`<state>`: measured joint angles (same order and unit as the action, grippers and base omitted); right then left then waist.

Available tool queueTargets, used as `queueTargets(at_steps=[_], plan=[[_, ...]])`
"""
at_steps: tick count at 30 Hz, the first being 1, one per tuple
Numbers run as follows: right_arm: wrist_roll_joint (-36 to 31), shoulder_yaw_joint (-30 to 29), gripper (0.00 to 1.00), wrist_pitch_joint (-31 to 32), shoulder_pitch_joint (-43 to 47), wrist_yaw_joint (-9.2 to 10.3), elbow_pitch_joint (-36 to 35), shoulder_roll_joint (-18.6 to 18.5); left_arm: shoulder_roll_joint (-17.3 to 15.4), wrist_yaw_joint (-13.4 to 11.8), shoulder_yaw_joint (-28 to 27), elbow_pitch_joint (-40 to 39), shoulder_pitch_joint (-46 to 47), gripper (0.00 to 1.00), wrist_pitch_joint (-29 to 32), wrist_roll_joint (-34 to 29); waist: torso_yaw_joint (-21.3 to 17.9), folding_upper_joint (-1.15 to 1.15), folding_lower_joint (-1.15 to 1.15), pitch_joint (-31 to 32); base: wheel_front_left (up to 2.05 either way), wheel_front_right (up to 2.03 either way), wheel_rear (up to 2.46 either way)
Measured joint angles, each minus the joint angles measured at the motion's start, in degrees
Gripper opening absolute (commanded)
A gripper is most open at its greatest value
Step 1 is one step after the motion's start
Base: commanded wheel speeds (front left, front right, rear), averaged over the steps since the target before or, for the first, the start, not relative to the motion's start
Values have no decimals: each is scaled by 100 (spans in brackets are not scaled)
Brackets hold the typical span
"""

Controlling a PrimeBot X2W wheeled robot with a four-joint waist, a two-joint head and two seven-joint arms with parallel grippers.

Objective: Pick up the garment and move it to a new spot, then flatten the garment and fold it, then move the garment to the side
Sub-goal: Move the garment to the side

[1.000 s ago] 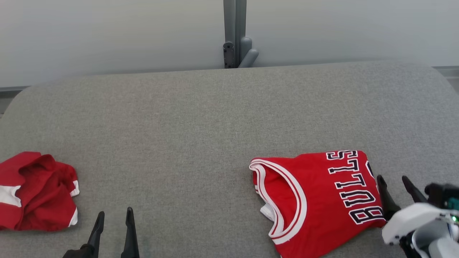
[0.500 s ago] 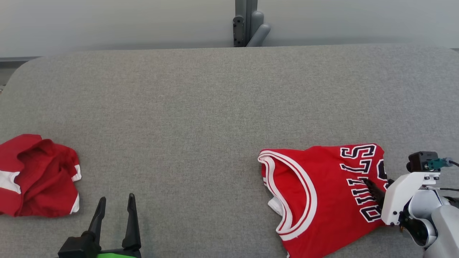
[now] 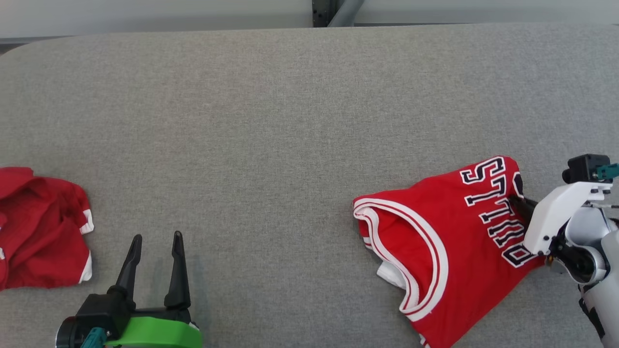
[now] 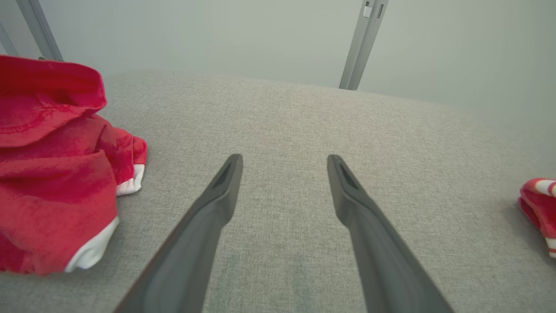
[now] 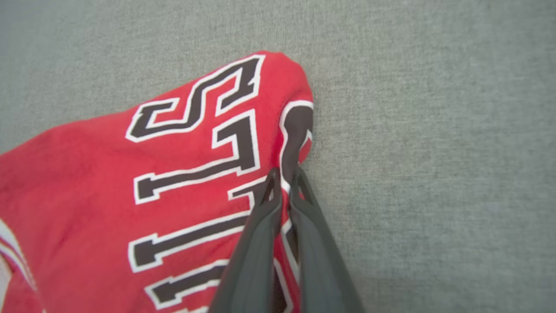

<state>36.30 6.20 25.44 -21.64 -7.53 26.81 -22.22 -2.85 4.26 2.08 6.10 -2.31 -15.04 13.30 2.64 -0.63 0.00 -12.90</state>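
Note:
The garment (image 3: 435,232) is a folded red jersey with white trim and black lettering, lying at the right of the grey padded table (image 3: 271,121). My right gripper (image 3: 518,202) is shut on its right edge by the lettering. In the right wrist view the two fingers (image 5: 265,217) pinch the red cloth (image 5: 182,174) at the gripper's tip (image 5: 284,174). My left gripper (image 3: 154,238) stands open near the front left, with nothing between its fingers (image 4: 217,204). A corner of the jersey (image 4: 538,204) shows at the right of the left wrist view.
A second red garment with white trim (image 3: 38,227) lies crumpled at the table's left edge, close to the left of my left gripper (image 4: 284,158) and seen large in its wrist view (image 4: 52,165). A grey post (image 3: 333,9) stands behind the table.
The head camera has tilted down. My right gripper went from open beside the jersey to shut on its right edge, and that end of the jersey has swung up slightly.

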Motion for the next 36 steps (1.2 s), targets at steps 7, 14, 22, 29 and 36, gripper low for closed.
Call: queueTargets(at_steps=[7,14,22,29,36], plan=[[-134,-109,0,-315,-628,0,-54,-274,0,55,1,-63,198,100,-1,-94,-186,0,0,-228,0,0,0],[-460,-650,0,-488,-1337,0,112,-823,-1,137,47,-233,480,100,-1,-282,-376,0,0,-579,0,0,0],[-940,-1885,0,-1037,-2018,0,828,-1094,0,245,207,-401,899,100,-1,-536,-517,0,0,-1144,0,0,0],[-1448,-2740,0,-1424,-2304,0,1642,-887,-51,286,277,-364,941,100,-1,-642,-512,0,1,-1459,0,0,0],[-1946,-3123,8,-1816,-2470,0,2229,-793,-64,299,314,-389,932,100,-1,-664,-416,0,0,-1477,0,0,0]])
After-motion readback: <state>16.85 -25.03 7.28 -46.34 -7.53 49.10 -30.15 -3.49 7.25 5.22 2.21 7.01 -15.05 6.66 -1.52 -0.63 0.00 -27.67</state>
